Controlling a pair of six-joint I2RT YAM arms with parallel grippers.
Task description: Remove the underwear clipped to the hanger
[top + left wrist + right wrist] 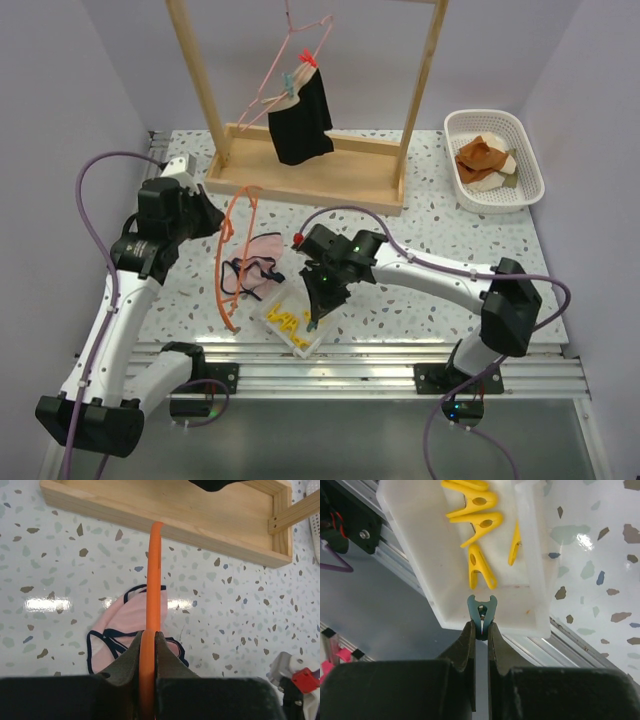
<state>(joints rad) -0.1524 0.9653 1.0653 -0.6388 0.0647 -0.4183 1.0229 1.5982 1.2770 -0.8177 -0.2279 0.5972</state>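
Pink first: the pale pink soft brief with navy trim (pixel 262 247) is off and lies crumpled flat on the speckled terrazzo table (pixel 420 290), under the loop of the thin orange wire hanger (pixel 155 570). No peg shows on it, so it looks free. That's approx half done.

Left to do: the black soft brief (pixel 300 125) is still hanging from the pink wire hanger (pixel 297 52) on the pale wooden rack (pixel 300 175), pinned by a red peg (pixel 308 60) and a teal peg (pixel 290 78). Both need to come off.

Left gripper (pixel 147 645) is clamped tight on the orange wire, which stands up betw. its pads, tilted over the pink brief. Right gripper (pixel 481 630) pinches a small teal plastic peg (pixel 481 612) by its tail, jaws nearly closed, just at the near rim of the white plastic tray (pixel 440 565). Prob. about to drop it in w/ the yellow plastic pegs (pixel 480 570) lying loose there.

Materials: briefs are thin, limp knit and will fold and slide. Hangers are slim, smooth, springy wire, easy to twist in a grip. Pegs are hard, glossy and spring-loaded. Tray is translucent, shallow and rectangular. Tabletop is glossy, w/ glare spots. White slotted plastic basket (pixel 530 160) at far right holds brown cloth (pixel 480 155), not part of this job.
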